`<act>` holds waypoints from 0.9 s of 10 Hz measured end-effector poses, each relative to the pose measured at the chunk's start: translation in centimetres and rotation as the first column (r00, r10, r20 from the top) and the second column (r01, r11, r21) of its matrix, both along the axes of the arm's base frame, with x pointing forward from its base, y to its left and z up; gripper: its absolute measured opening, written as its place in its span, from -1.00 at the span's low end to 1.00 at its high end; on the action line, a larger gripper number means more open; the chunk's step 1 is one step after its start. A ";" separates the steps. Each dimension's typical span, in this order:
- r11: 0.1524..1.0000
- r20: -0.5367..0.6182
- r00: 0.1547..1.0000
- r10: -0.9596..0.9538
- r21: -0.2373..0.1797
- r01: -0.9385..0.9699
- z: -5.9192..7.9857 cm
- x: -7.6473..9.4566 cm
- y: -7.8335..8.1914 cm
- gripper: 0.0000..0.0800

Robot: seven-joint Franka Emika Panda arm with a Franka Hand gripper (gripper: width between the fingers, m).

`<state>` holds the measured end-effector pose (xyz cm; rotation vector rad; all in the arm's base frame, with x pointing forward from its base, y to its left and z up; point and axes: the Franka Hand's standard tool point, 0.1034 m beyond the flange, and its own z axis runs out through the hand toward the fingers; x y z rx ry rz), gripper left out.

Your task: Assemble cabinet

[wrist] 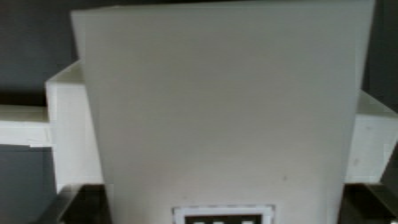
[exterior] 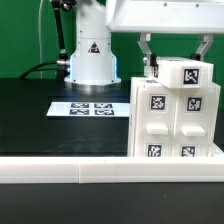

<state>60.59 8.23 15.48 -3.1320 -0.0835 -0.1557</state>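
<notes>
1. Black desk (exterior: 30, 110) fills most of the scene, with a white rail (exterior: 60, 170) running along its front edge and a dark green wall behind.
2. Marker board (exterior: 88, 108) lies flat mid-desk, in front of the robot base (exterior: 92, 58).
3. Cabinet (exterior: 178, 115) stands upright on the exterior view's right, tagged two-panel face toward the camera, up against the rail.
4. Hand (exterior: 178, 62) sits over the cabinet's top, fingers down either side of a small tagged block (exterior: 189, 73); it's clamped.
5. Wrist view is basically blocked by a big white panel (wrist: 205, 110).
</notes>
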 end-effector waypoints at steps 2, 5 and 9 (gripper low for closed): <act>0.995 -0.001 0.995 -0.096 0.011 0.096 0.0 0.0 0.1 0.39; 0.928 0.015 0.929 -0.369 0.064 0.367 0.1 -0.2 0.4 0.39; 0.776 -0.005 0.780 -0.625 0.102 0.622 0.1 -0.3 0.6 0.39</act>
